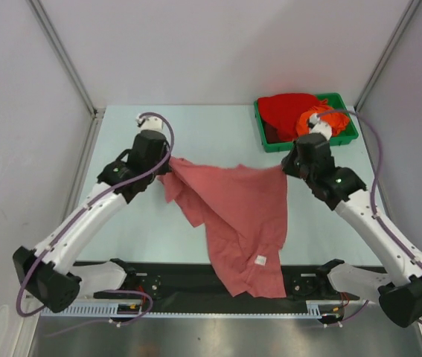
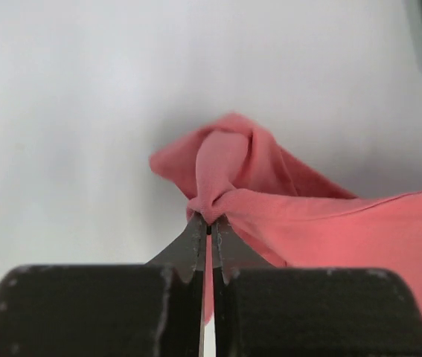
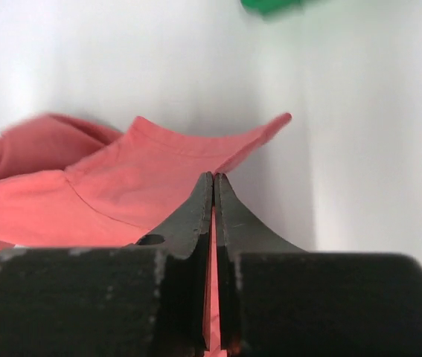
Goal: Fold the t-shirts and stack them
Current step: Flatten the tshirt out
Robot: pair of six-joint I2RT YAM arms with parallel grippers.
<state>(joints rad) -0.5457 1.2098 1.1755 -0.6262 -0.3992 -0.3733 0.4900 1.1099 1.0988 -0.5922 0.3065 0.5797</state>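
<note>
**A:** Where's the big one lying?

**B:** The salmon t-shirt (image 1: 237, 223) is in the middle of the table (image 1: 121, 223), between the two arms. Its far edge is pulled out left to right, with one pincer at each end.

**A:** And which way does it run?

**B:** The long axis goes far to near, leaning a little to the right as it comes near. The wide end is at the far side. The narrow end points at us and lies over the black strip (image 1: 181, 286) between the arm bases. A small white tag (image 1: 260, 259) shows close to that near end.

**A:** Does it lie flat?

**B:** No. The left side is folded and rumpled, and a flap sticks out near the left corner.

**A:** What about the left gripper (image 2: 209, 223)?

**B:** It's pinched tight on a bunched knot of the salmon cloth at the far left corner. The jaws are nearly together, with fabric squeezed between the tips.

**A:** And the right gripper (image 3: 214, 182)?

**B:** Same thing at the far right corner. The jaws are closed on a thin fold, and a sliver of pink shows in the slit between them.

**A:** The other shirts?

**B:** They're far right, in the green tray (image 1: 270, 141). The red t-shirt (image 1: 285, 110) is heaped on the tray's left side. The orange t-shirt (image 1: 328, 119) is crumpled beside it on the right, partly behind the right arm's wrist. Both are well apart from the salmon one.
</note>
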